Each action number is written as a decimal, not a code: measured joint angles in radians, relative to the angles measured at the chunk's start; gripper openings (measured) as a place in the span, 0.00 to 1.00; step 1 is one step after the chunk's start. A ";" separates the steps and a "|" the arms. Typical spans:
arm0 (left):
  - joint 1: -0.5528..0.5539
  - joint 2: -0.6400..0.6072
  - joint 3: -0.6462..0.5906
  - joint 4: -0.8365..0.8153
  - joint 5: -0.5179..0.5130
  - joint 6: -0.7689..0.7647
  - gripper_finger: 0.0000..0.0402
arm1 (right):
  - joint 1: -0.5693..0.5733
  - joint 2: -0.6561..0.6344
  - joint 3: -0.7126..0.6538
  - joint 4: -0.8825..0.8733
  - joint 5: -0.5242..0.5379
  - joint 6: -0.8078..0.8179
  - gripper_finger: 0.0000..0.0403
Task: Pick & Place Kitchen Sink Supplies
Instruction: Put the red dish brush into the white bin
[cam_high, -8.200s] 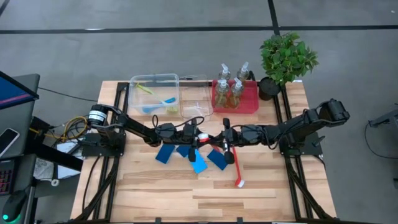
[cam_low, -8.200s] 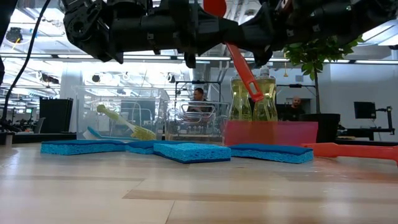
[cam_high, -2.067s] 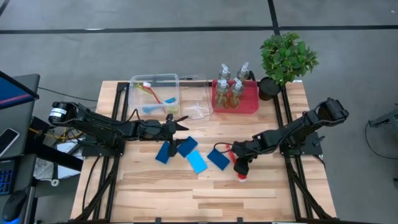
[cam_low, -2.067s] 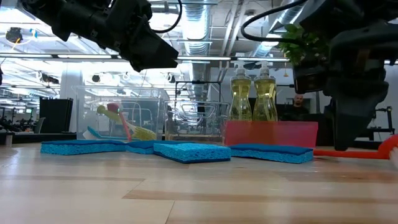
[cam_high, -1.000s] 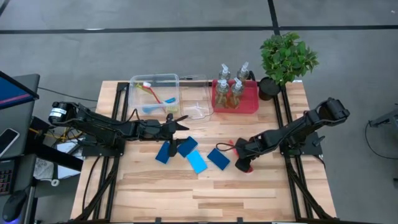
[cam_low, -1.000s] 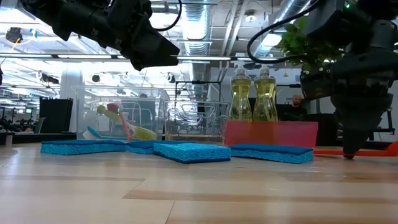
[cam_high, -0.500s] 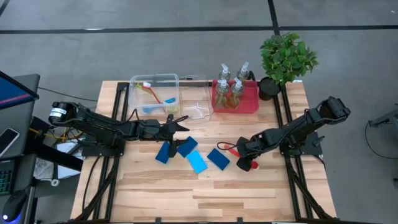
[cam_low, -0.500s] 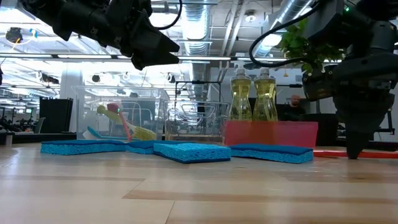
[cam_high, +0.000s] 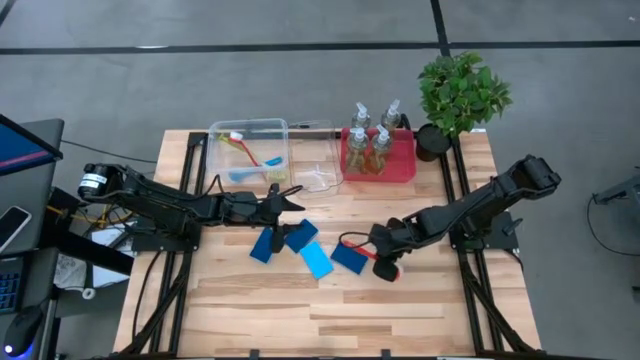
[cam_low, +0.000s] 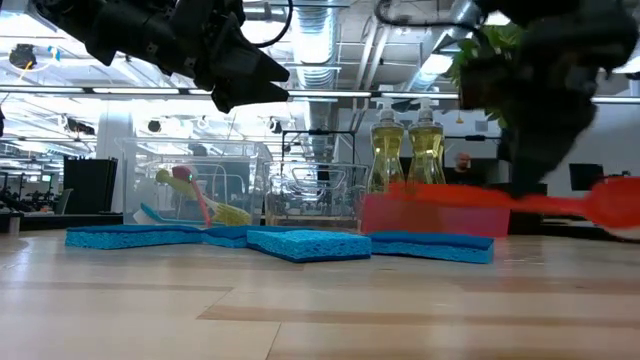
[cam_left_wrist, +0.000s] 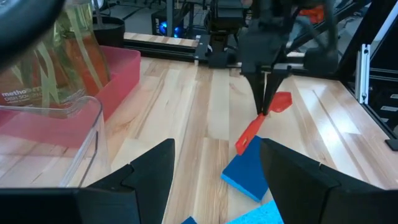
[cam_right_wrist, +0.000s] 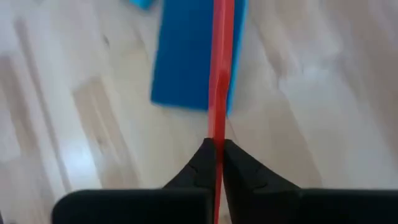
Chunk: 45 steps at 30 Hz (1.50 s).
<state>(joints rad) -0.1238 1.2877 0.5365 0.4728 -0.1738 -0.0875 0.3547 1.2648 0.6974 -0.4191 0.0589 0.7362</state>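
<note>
A red long-handled brush (cam_low: 470, 198) hangs level above the table, with my right gripper (cam_high: 384, 250) shut on it. Its free handle end (cam_left_wrist: 241, 146) reaches over a blue sponge (cam_high: 350, 257), one of several sponges (cam_high: 318, 262) lying flat mid-table. Several pump bottles (cam_high: 368, 140) stand in the red tray (cam_high: 405, 168). More brushes (cam_high: 250, 155) lie in a clear bin (cam_high: 248, 128). My left gripper (cam_high: 292, 195) hovers open near the bins, above and just behind the left-hand sponges, with nothing between its fingers. My right gripper pinches the red brush's thin handle (cam_right_wrist: 217, 134) between its two fingertips, close to the wider head end (cam_left_wrist: 282, 101). The fingers point down from above and lie across the handle. The brush is lifted clear of the table, about level.
A second clear bin (cam_high: 318, 165) stands between the first bin and the red tray. A potted green plant (cam_high: 460, 95) sits at the far right corner. Bare wood lies along the near half of the table (cam_high: 300, 310).
My right gripper has taken hold of the red brush, which lay on the table, and risen with it while drifting a little toward the table's left. The brush now hangs clear of the wood, level, its handle over a sponge.
</note>
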 joint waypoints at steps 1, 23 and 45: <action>0.000 0.000 0.000 0.000 0.000 0.000 0.59 | 0.005 0.000 0.012 -0.003 0.016 -0.010 0.01; 0.000 0.000 0.000 0.009 0.045 -0.026 0.59 | 0.016 -0.002 0.109 -0.030 0.129 -0.084 0.04; 0.000 0.000 0.000 0.015 0.046 -0.026 0.59 | -0.040 0.001 -0.046 0.020 0.141 -0.038 0.47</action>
<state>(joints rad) -0.1238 1.2877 0.5365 0.4879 -0.1280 -0.1131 0.3149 1.2659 0.6517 -0.3995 0.1995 0.6983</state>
